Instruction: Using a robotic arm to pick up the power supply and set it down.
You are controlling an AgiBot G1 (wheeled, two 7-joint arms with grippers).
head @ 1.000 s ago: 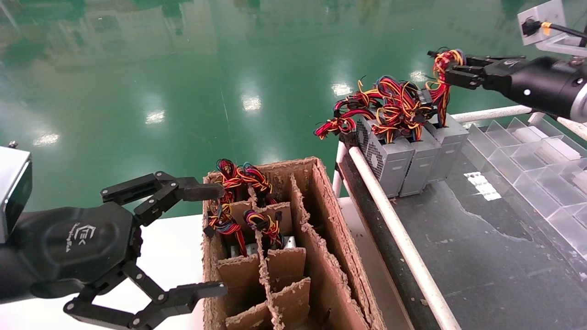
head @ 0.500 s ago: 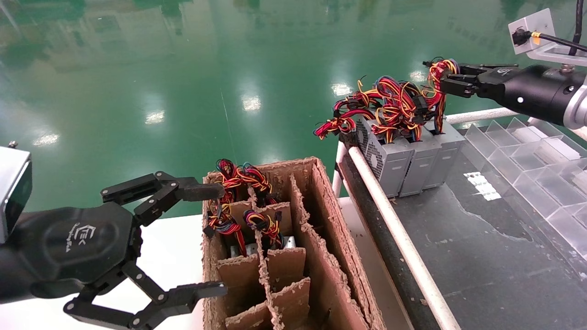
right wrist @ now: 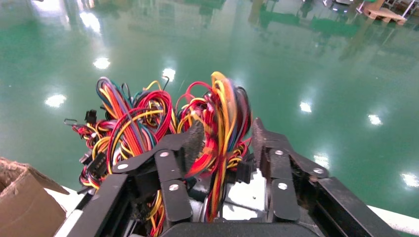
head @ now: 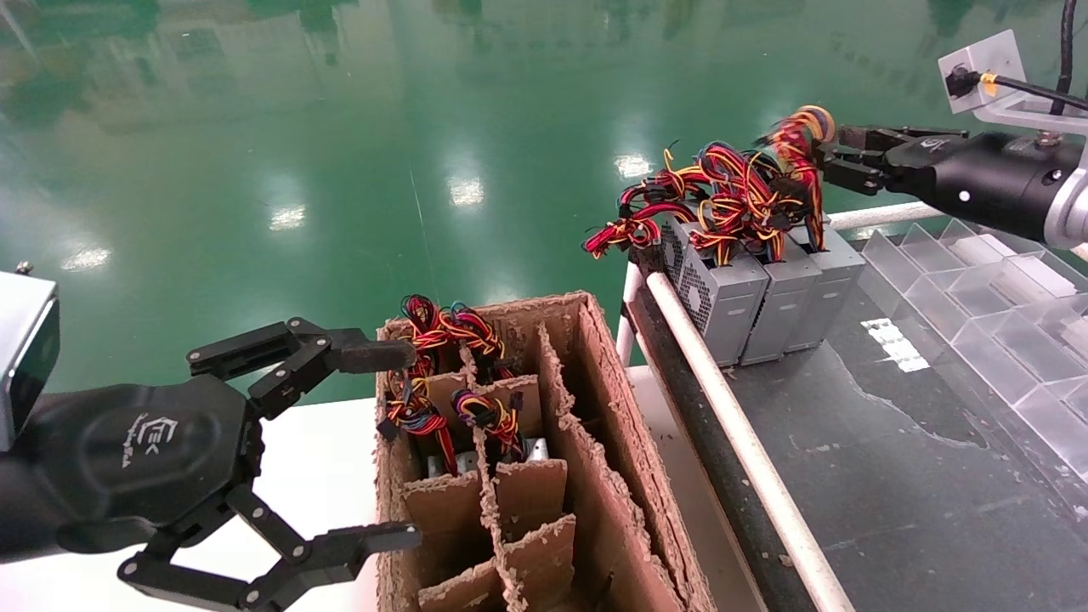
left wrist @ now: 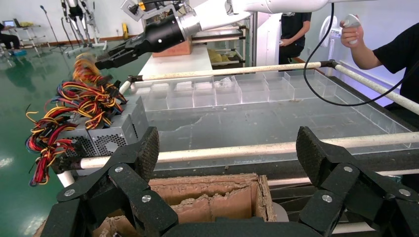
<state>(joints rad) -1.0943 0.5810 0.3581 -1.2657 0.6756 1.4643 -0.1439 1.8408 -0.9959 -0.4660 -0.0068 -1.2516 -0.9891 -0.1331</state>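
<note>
3 power supplies (head: 769, 293) abreast; right end effector (head: 823, 157) straddles wires (right wrist: 222, 133).

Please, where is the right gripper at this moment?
In the head view, the right gripper is at the upper right, by the wires of the rightmost power supply, third in a row.

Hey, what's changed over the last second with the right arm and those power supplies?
The right end effector has let go of the wire bundle and is backing off, fingers apart around it. The power supply now stands on the belt. The left end effector hasn't moved.
</note>
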